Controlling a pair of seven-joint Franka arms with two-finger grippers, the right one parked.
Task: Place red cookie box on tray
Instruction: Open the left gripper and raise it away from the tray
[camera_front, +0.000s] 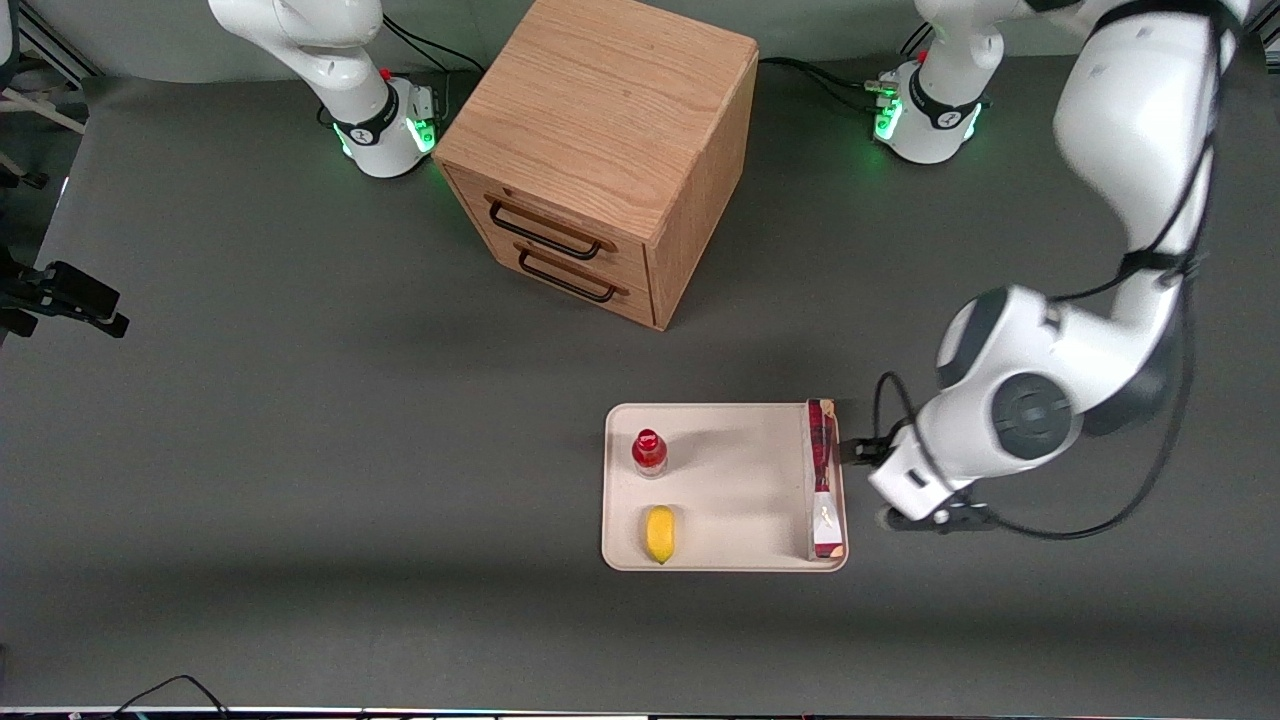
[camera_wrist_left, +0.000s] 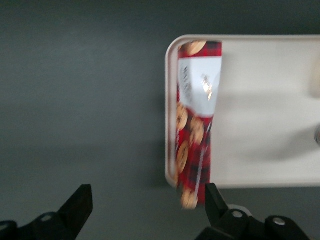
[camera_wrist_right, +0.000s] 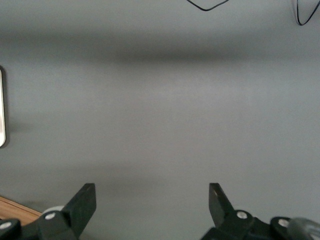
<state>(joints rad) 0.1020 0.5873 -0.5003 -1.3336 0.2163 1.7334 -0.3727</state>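
- You have the red cookie box (camera_front: 823, 478) lying on the tray (camera_front: 735, 480), along the tray's edge toward the working arm's end, at 3 o'clock in the front view.
- Your gripper (camera_wrist_left: 145, 212) hovers just outside that edge, fingers (camera_wrist_left: 80, 205) spread apart, holding nothing.
- A red-capped bottle (camera_front: 649, 452) and a lemon (camera_front: 660, 533) sit at the tray's 9 o'clock end.
- The wooden drawer cabinet (camera_front: 600, 150) stands at 11 o'clock from the tray, well apart.

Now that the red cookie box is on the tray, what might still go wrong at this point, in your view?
1. The red cookie box stands on its narrow side along the tray rim; a slight knock might tip it onto the table.
2. The open gripper sits beside that edge, one finger close to the box end, so a careless move may clip it.
3. A fall inward could reach the red-capped bottle or lemon.
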